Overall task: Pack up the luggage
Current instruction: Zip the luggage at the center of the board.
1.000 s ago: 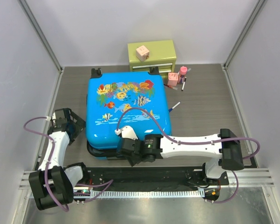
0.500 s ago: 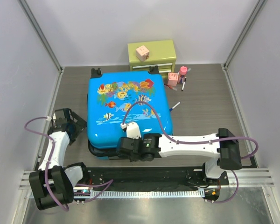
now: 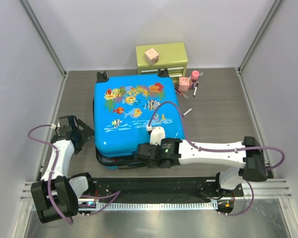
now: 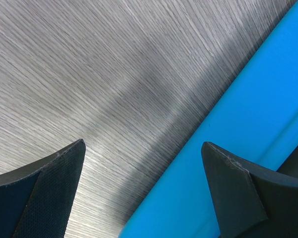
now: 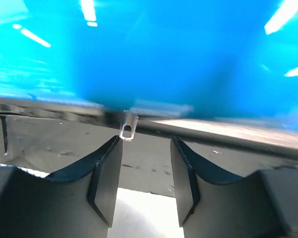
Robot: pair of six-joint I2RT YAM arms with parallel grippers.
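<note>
Right arm stretched low along near edge; right gripper [image 5: 145, 143] parted, gripping nothing, small metal zipper pull [image 5: 127, 130] just past one fingertip (view blurred). Left gripper [image 4: 143, 145] spread wide, empty; glossy blue hard-shell luggage [image 4: 248, 124] beside one finger, grained table [image 4: 89, 74] between both.

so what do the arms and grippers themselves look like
The left arm and right arm each have white link shells, black joint housings and a looping purple cable. The left gripper and right gripper each carry two matte black, wedge-shaped fingers. One left pad shows a fine grid texture.
</note>
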